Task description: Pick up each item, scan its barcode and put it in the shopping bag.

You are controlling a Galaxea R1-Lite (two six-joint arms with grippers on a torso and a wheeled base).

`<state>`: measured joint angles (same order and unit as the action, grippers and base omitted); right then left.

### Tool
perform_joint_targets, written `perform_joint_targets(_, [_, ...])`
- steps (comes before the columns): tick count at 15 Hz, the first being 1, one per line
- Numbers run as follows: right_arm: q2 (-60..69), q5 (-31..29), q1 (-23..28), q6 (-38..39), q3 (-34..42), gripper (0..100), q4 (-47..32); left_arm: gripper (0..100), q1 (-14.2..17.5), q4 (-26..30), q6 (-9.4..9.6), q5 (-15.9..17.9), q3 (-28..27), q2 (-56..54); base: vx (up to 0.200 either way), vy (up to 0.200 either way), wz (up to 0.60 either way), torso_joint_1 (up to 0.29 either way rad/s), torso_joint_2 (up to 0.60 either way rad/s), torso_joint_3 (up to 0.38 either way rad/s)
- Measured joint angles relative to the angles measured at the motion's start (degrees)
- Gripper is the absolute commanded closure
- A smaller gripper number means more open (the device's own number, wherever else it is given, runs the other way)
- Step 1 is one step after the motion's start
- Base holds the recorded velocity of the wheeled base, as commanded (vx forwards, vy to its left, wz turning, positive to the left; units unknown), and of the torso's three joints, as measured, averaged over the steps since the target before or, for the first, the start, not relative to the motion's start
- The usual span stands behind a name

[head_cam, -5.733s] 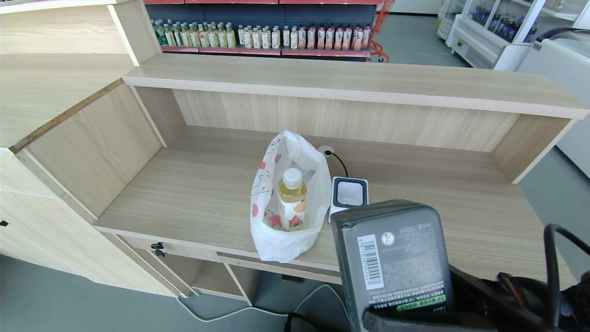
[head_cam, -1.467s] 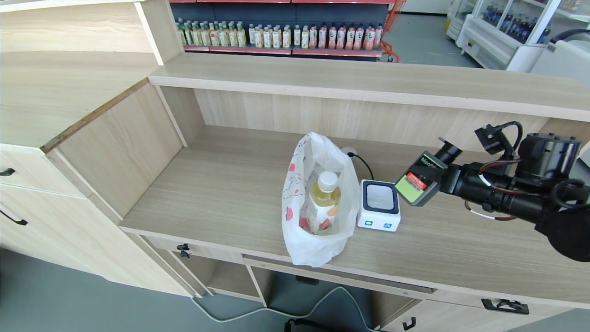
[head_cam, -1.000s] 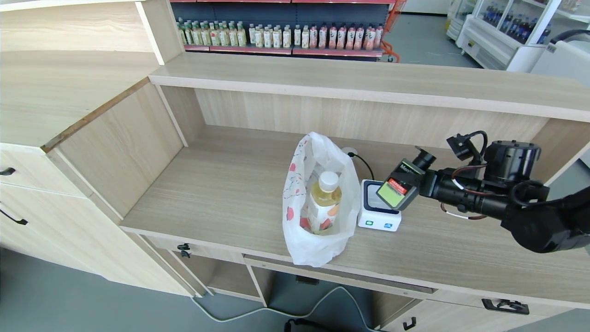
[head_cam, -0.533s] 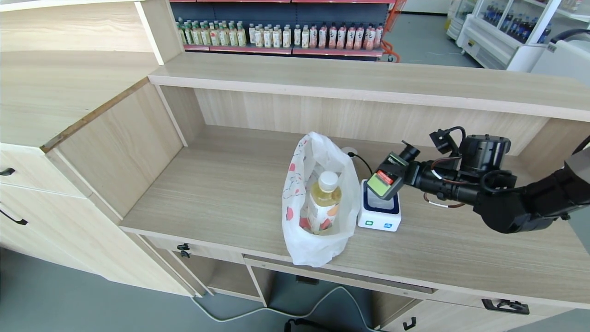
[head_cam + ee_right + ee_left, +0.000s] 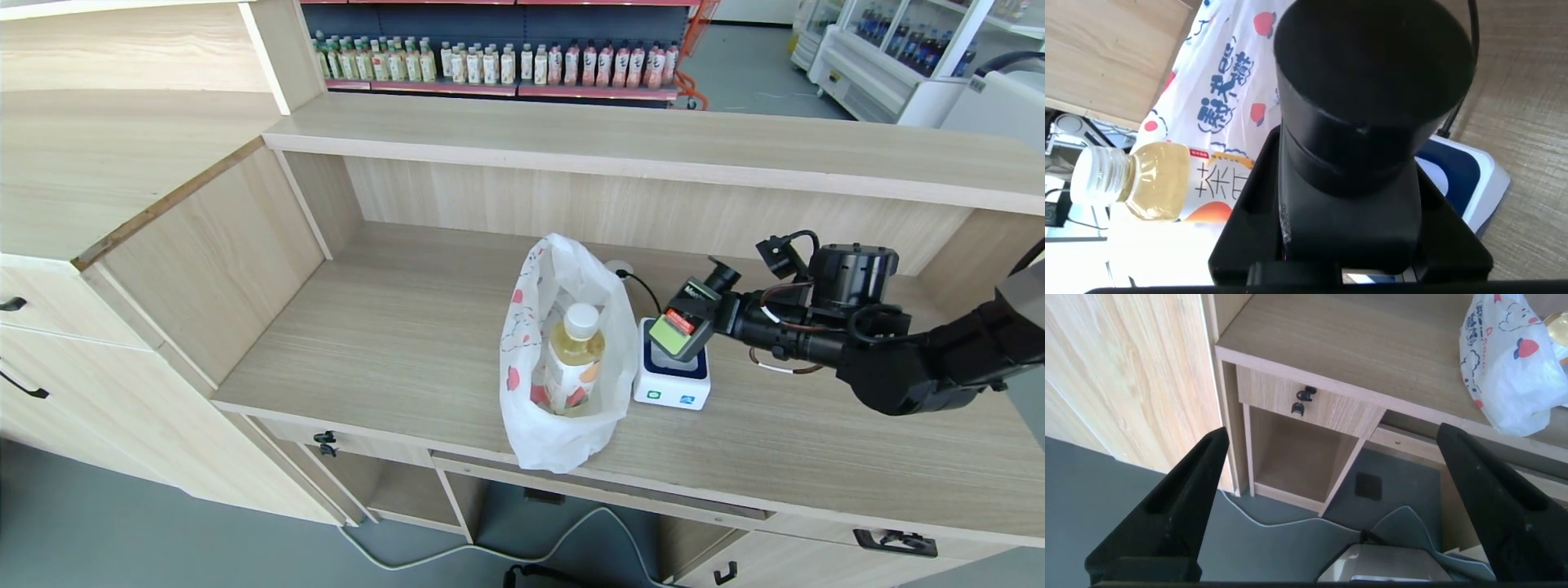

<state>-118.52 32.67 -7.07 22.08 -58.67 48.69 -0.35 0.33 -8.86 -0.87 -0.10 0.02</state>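
My right gripper (image 5: 722,313) is shut on a black flat container (image 5: 684,325) with a round cap and a green and red label. It holds it tilted just above the white barcode scanner (image 5: 671,387). In the right wrist view the container (image 5: 1364,139) hangs over the scanner (image 5: 1466,184). Left of the scanner stands the white printed shopping bag (image 5: 539,408), and a yellow drink bottle (image 5: 574,359) is upright inside it. My left gripper (image 5: 1331,506) is open and empty, low in front of the counter's drawer. The bag (image 5: 1507,359) sits on the countertop above it.
The wooden counter (image 5: 392,327) has a raised back shelf and side walls. A black cable (image 5: 641,286) runs from the scanner to a hole at the back. Below are a locked drawer (image 5: 1302,400) and an open cubby (image 5: 1294,461).
My right arm has carried the black container leftward and down, from right of the scanner to just over its window. Since the earliest frame the head view has shifted.
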Motion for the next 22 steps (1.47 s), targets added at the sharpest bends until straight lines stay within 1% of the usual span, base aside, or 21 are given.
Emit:
perform_joint_targets(5, [-0.2,1.01,-0.45,-0.02,-0.37,100,0.05,0,0.0,0.0,0.0,0.0,0.0,0.0,0.0,0.0,0.0,0.0,0.0,0.0])
perform_joint_targets(11, [-1.16,1.01,-1.57,-0.02,-0.59,100,0.17,0,0.0,0.02,0.0,0.0,0.0,0.0,0.0,0.0,0.0,0.0,0.0,0.0])
perform_joint_targets(17, [-1.6,0.79,-1.58,-0.82,-1.27,100,0.05,0,0.0,0.0,0.02,0.0,0.0,0.0,0.0,0.0,0.0,0.0,0.0,0.0])
perform_joint_targets(20, [-0.45,-0.68,-1.33,-4.68,-0.74,100,0.06,0,0.0,0.02,0.02,0.0,0.0,0.0,0.0,0.0,0.0,0.0,0.0,0.0])
perform_joint_targets(22, [2.97,-3.23,0.11,-10.84,1.29,100,0.0,0,0.0,0.0,0.0,0.0,0.0,0.0,0.0,0.0,0.0,0.0,0.0,0.0])
